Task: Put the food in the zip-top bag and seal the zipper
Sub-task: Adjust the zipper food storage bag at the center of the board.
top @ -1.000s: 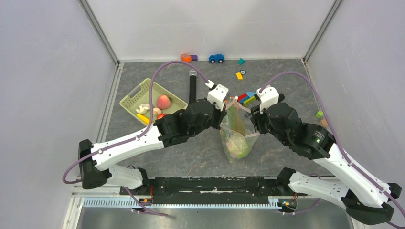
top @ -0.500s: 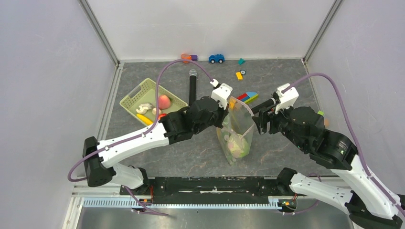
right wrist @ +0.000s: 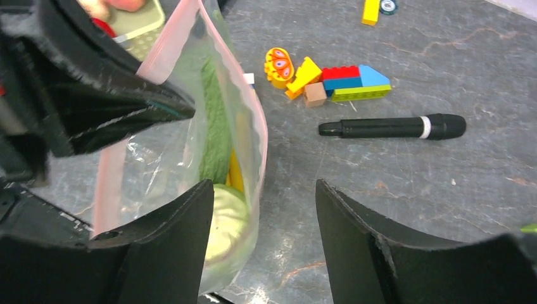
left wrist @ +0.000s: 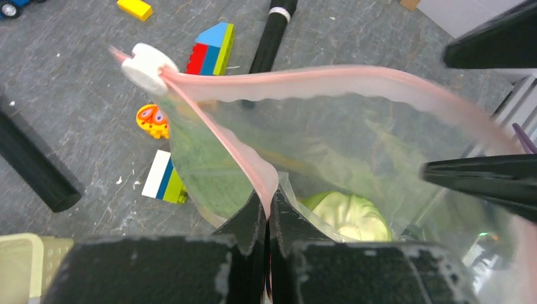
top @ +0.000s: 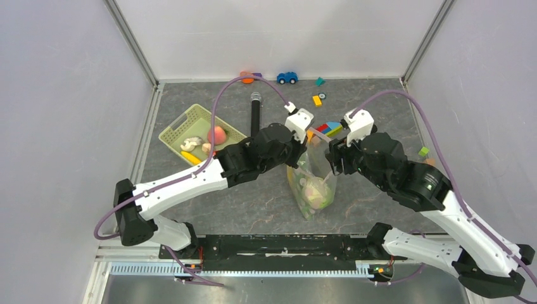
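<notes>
The left pincer [left wrist: 267,214] pinches the zipper [left wrist: 223,135] (right pincer [right wrist: 262,191] gapes).

Zipper [left wrist: 316,77] pale pink; cabbage [left wrist: 349,216] green; microphone [right wrist: 392,127] black

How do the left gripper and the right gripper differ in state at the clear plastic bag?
The left gripper is shut, pinching the pale pink zipper strip of the clear plastic zip-top bag; the right gripper is open and grips nothing. The left gripper is at the mouth's left side, the right gripper at its right side. Both are black and reach the bag's open top.
</notes>
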`<move>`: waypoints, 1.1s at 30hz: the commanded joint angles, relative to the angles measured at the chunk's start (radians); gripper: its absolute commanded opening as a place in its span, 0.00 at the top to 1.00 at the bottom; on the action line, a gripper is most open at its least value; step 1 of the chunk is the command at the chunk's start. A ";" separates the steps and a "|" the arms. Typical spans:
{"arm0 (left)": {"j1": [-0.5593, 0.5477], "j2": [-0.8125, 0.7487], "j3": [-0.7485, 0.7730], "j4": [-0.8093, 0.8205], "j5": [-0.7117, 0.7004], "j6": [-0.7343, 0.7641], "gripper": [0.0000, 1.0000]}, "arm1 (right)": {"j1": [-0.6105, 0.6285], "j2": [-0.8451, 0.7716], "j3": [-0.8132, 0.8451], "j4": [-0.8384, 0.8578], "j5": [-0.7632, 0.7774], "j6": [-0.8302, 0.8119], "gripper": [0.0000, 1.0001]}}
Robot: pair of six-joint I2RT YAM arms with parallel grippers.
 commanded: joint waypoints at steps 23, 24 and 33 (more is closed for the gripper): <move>0.173 0.183 0.415 -0.262 0.543 0.302 0.87 | 0.002 0.102 0.124 -0.031 0.476 -0.051 1.00; 0.179 0.180 0.409 -0.258 0.546 0.297 0.84 | 0.002 0.108 0.129 -0.037 0.476 -0.045 1.00; 0.326 0.002 0.266 -0.145 0.367 0.229 0.00 | 0.002 0.133 0.078 -0.003 0.385 -0.029 1.00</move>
